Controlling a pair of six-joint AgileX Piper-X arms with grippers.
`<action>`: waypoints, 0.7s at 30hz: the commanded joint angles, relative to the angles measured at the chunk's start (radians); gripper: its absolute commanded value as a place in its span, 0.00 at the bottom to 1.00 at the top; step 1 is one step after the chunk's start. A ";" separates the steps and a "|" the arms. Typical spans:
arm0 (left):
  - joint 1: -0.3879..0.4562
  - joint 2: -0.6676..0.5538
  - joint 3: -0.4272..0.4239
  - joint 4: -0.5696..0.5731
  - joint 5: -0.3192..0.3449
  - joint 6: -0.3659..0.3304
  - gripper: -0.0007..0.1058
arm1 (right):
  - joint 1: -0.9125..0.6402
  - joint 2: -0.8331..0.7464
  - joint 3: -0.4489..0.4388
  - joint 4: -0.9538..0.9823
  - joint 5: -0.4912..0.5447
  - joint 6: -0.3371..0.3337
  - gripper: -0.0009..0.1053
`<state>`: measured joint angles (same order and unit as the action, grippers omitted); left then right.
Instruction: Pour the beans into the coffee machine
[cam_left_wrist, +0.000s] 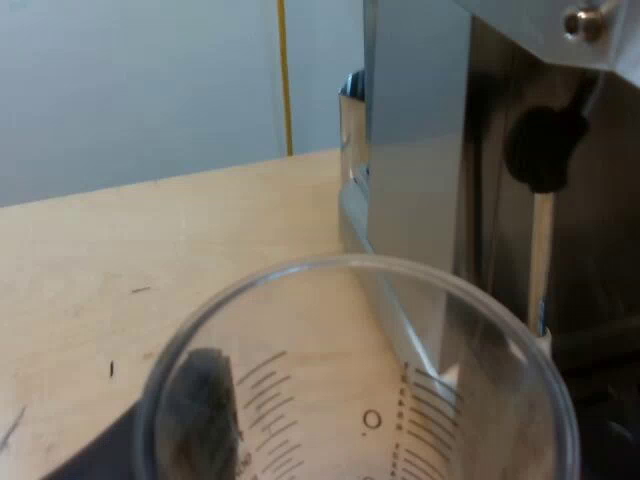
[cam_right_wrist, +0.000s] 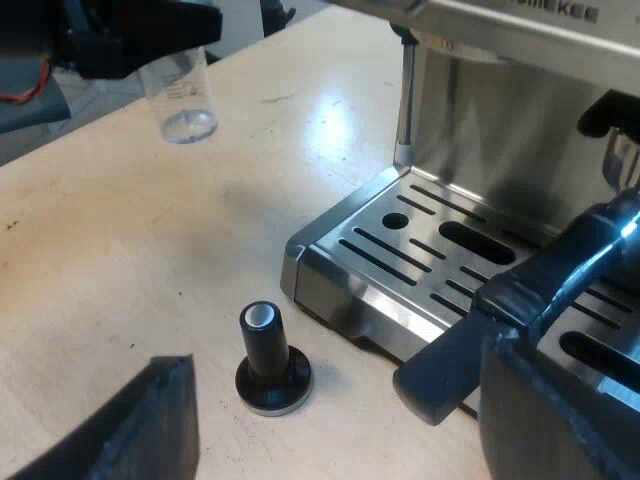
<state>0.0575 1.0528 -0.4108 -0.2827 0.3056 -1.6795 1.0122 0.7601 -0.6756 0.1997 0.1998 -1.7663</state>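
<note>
The left gripper (cam_right_wrist: 160, 48) clamps the measuring glass (cam_left_wrist: 370, 400) upright beside the espresso machine (cam_left_wrist: 420, 150), probably to keep it level; it looks empty. The right gripper (cam_right_wrist: 340, 430) hangs wide open, holding nothing, near the tamper (cam_right_wrist: 270, 360).

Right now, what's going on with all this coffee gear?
The left gripper holds a clear measuring glass with printed scale marks over the pale wooden table, near the steel espresso machine. The glass looks empty. The right gripper hangs open over a tamper with a black knob, standing on the table by the machine's drip tray.
</note>
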 joint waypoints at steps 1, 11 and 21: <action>0.001 0.036 -0.005 -0.089 -0.002 -0.027 0.08 | 0.000 0.009 -0.005 -0.017 -0.002 -0.001 0.59; 0.001 0.187 -0.005 -0.158 0.020 -0.034 0.08 | 0.000 0.015 -0.005 -0.017 -0.002 -0.001 0.59; 0.001 0.303 -0.005 -0.237 0.073 -0.046 0.08 | 0.000 0.015 -0.005 -0.017 -0.002 -0.001 0.59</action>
<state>0.0575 1.3516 -0.4108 -0.4973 0.3731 -1.7131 1.0122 0.7782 -0.6756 0.1971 0.1998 -1.7654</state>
